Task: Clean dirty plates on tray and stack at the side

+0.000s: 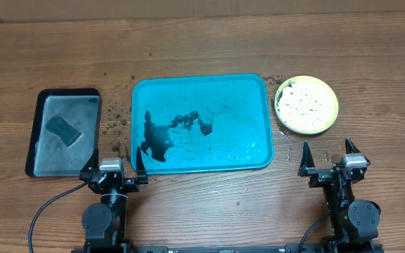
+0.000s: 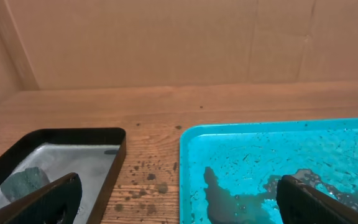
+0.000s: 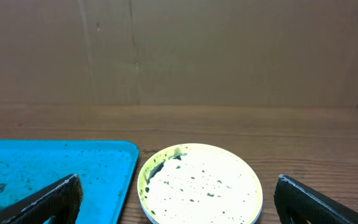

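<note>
The turquoise tray (image 1: 238, 105) lies mid-table with no plate on it, only black specks and a dark puddle (image 1: 157, 140). On the wood to its right rests a yellow-green-rimmed plate (image 1: 306, 105), its white centre speckled; a paler edge shows under its rim. My left gripper (image 1: 115, 160) stands open at the tray's near left corner, fingers straddling the tray's left rim (image 2: 182, 162). The right gripper (image 1: 327, 151) is open just short of the plate (image 3: 201, 183), holding nothing. In the right wrist view the tray's corner (image 3: 104, 158) lies left of the plate.
A smaller black tray (image 1: 48, 151) lies at the left with a dark green sponge (image 1: 62, 130) in it; both show in the left wrist view, the black tray (image 2: 114, 155) and sponge (image 2: 25, 183). Dark drips (image 2: 145, 180) spot the wood between the trays. A cardboard wall stands behind.
</note>
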